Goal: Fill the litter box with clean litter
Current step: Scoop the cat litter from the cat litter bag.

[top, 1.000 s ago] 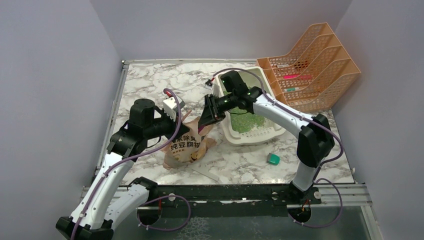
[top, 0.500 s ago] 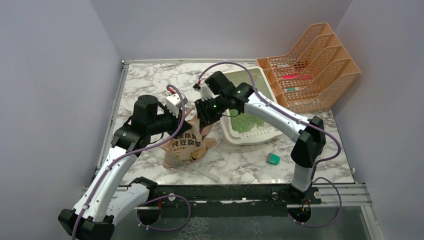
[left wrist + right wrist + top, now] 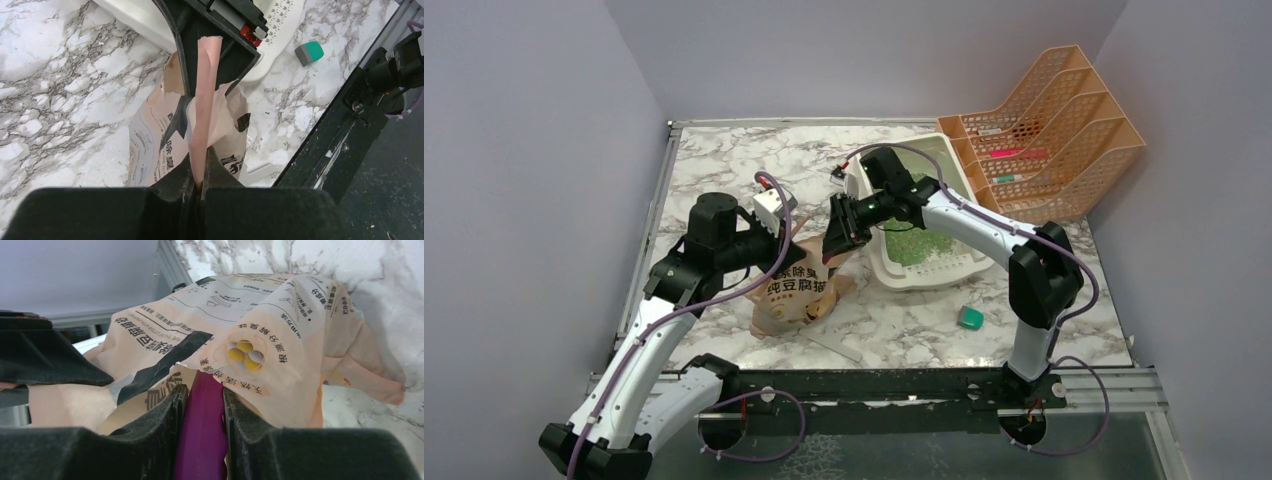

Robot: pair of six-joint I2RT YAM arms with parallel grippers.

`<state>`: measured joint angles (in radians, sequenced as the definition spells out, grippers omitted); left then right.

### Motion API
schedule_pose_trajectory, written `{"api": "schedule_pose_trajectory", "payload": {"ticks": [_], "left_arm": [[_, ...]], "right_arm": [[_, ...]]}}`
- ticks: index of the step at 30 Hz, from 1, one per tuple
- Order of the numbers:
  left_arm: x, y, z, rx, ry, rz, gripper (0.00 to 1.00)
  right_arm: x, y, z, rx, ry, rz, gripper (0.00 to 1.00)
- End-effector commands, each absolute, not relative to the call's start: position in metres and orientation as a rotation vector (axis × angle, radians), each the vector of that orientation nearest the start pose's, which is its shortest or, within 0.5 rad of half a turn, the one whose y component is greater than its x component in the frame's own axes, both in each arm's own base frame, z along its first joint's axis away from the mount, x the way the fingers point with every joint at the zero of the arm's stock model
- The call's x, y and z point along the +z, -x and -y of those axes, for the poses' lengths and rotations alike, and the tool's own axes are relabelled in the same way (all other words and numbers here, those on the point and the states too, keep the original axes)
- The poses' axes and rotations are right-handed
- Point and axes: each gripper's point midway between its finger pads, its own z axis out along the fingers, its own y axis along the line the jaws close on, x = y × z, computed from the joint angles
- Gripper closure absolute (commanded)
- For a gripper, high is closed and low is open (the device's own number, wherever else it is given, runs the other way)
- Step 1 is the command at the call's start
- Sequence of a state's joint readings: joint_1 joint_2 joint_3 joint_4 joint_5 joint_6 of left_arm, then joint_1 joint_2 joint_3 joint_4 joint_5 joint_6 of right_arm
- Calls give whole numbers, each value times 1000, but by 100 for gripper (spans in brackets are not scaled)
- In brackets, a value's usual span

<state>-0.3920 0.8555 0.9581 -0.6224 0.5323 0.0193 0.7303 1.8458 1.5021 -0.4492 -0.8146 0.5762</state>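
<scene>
Green litter (image 3: 914,243) lies in the litter box (image 3: 934,277) just right of the right gripper (image 3: 202,396), which clamps a magenta scoop (image 3: 201,432); the left gripper (image 3: 198,172) pinches the bag (image 3: 150,135).

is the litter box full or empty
Partly filled: the top view shows green litter across the near floor of the litter box, with bare white wall above it. The right arm hides the far part.

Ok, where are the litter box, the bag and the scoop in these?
litter box (image 3: 934,279): top view, near rim.
bag (image 3: 796,290): top view, printed front.
scoop (image 3: 201,425): right wrist view, visible magenta part.
</scene>
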Motion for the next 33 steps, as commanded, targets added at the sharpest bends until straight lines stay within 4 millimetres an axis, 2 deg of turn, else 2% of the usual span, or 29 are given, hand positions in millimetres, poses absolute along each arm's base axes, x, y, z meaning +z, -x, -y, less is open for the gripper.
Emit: {"api": "schedule_pose_trajectory", "payload": {"ticks": [1,9,15,20,33], "left_arm": [[291,-215,191,-792,-761,-1766,100],[289,-214,188,-775,-764,-1757,100],[291,-213,188,-774,-762,-1752,100],[291,-212,187,-777,-758,-1748,100],[289,-209,190,-803,-762,-1755,100]], "right_arm": [[253,-212,-404,1856,740,-2352,99],[268,-222,-377,2049,607,-2277,99],[266,-233,-364,2000,566,-2282,99],[256,-245,-345,1958,453,-2326,99],[260,-266,-318,1874,328,-2322,99]]}}
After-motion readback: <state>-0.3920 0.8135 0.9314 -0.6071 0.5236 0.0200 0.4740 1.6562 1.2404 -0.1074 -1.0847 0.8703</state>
